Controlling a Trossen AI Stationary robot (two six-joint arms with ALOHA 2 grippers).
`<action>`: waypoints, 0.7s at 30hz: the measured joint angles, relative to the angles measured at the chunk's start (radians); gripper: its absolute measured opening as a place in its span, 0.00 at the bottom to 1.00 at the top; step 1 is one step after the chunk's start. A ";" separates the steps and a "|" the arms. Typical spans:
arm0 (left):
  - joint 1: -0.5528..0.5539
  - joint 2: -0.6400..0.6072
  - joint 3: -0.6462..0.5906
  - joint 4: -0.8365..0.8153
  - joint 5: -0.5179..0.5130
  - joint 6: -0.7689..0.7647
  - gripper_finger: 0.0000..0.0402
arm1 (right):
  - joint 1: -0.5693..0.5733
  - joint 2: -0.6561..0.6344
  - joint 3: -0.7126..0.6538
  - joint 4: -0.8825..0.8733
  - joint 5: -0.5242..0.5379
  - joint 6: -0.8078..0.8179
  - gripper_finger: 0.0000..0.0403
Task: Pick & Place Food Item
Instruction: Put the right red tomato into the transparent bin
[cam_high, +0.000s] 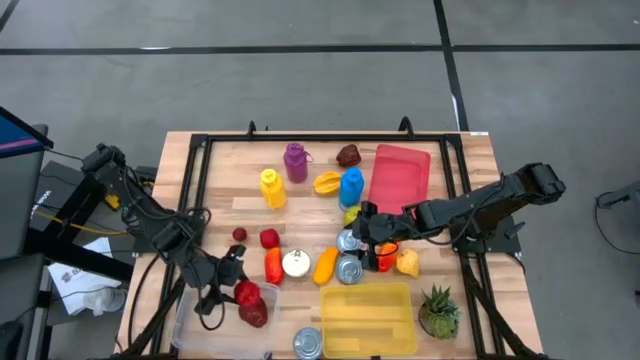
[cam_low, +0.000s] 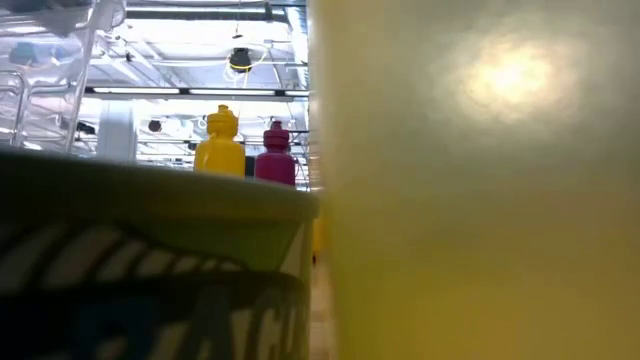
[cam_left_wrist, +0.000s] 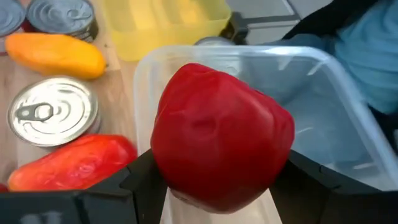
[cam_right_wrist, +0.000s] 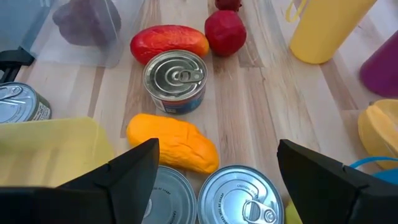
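Left gripper clamps a red pepper between its dark fingers, holding it over the near-left clear plastic tub. In the high view the pepper sits at the tub's right edge; a second dark red item lies just nearer, possibly inside the tub, hard to tell.

Right gripper hangs open, nothing between its fingers, above the mid-table clutter: an orange mango-like fruit, tin cans, a long red pepper.

Farther back on the table stand a yellow bottle, purple bottle, blue bottle and red tray. Yellow bin near centre; small potted plant to its right.
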 joint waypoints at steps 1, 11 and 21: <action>-0.007 -0.013 0.000 -0.002 0.000 0.000 0.56 | 0.000 0.000 0.000 0.000 0.000 0.000 0.77; -0.037 -0.069 0.001 0.008 0.091 -0.029 0.56 | -0.007 0.000 0.000 -0.004 0.000 -0.001 0.77; -0.067 0.136 0.005 -0.055 0.099 -0.058 0.55 | -0.007 0.001 0.000 -0.008 0.000 -0.003 0.77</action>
